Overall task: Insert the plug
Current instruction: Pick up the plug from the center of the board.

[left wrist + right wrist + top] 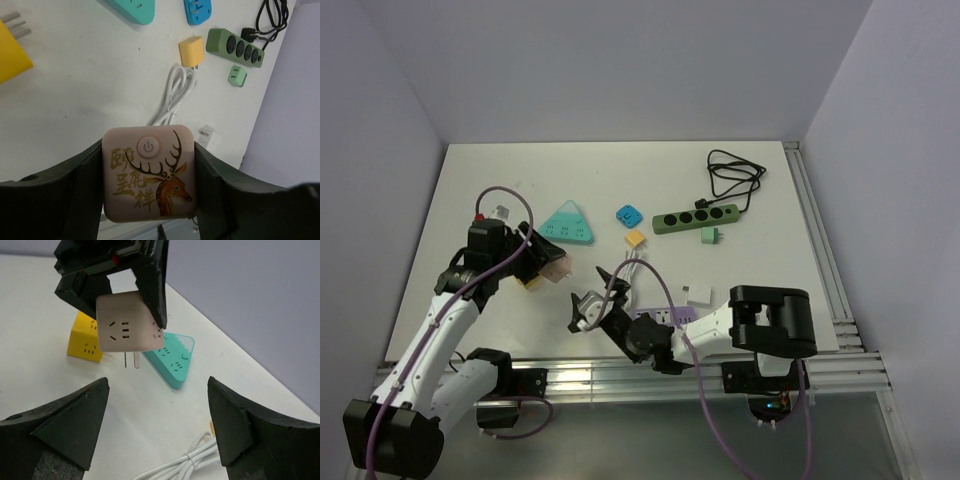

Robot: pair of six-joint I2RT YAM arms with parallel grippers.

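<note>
From above, the left gripper (pixel 548 262) sits at the table's (pixel 760 290) nine o'clock side with a pink adapter (pixel 556 264) clamped between its fingers, lifted over a yellow cube socket (pixel 528 283) just at its seven o'clock. A teal triangular strip (pixel 567 224) lies at the adapter's twelve o'clock. The right gripper (pixel 588 308) reaches in from five o'clock and points toward it. A purple strip (pixel 665 315) lies behind that gripper, and a green strip (pixel 695 217) with its black cable (pixel 733 177) lies far off at two o'clock. In the left wrist view, the adapter's deer-printed face with its power button fills the gap between the two dark fingers (pixel 75 177), which press flat on its left and right sides. A coiled white cable (pixel 172 95) lies on the table at its twelve o'clock and a small yellow adapter (pixel 191 51) just past that. In the right wrist view, the right gripper's own fingers (pixel 70 420) stand spread wide with nothing between them. At twelve o'clock the adapter hangs in the left gripper's grasp, socket face toward the camera, with its two prongs (pixel 131 359) pointing down clear of the table. The yellow cube socket lies at its nine o'clock and the teal strip at four.
</note>
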